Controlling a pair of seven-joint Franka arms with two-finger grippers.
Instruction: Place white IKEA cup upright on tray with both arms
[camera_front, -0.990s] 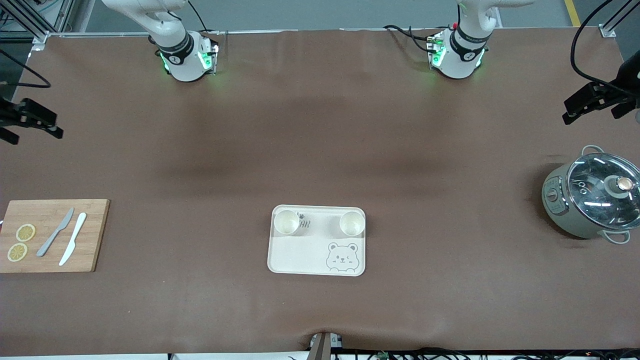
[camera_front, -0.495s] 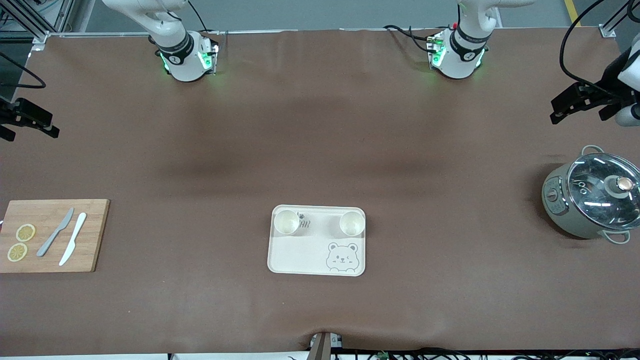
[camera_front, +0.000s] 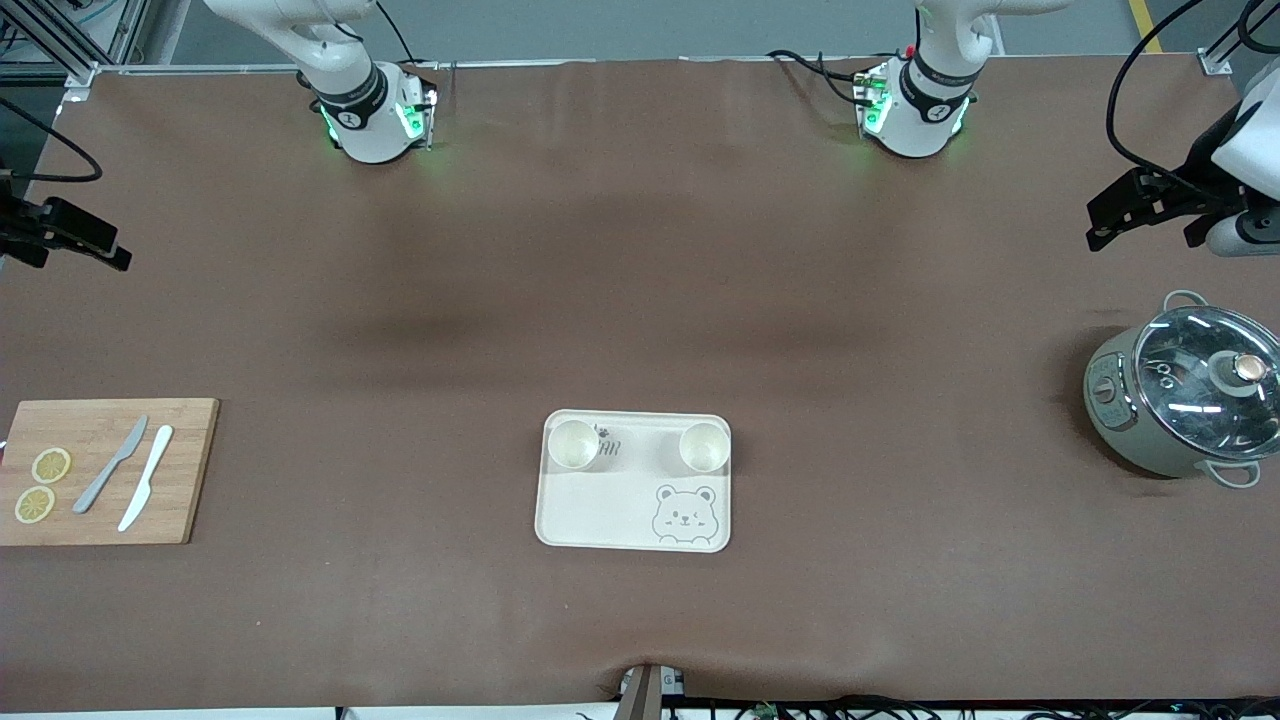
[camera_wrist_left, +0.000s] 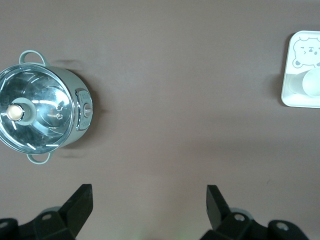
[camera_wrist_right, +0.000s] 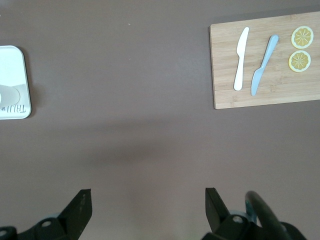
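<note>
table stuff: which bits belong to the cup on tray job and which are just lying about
Job:
- tray
- two white cups upright on it
- left gripper, open, over the table near the pot
- right gripper, open, over the table near the board

Lying about:
- cutting board with two knives and lemon slices
- lidded pot

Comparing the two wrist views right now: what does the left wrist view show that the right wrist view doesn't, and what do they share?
Only the left wrist view shows the grey pot with its glass lid, plus the tray's bear drawing and one white cup on the tray.

Only the right wrist view shows the wooden cutting board carrying a white knife, a grey knife and two lemon slices, and the tray's lettering.

Both show the brown table, an edge of the cream tray, and their own gripper's jaws open with nothing between them: left gripper, right gripper.
</note>
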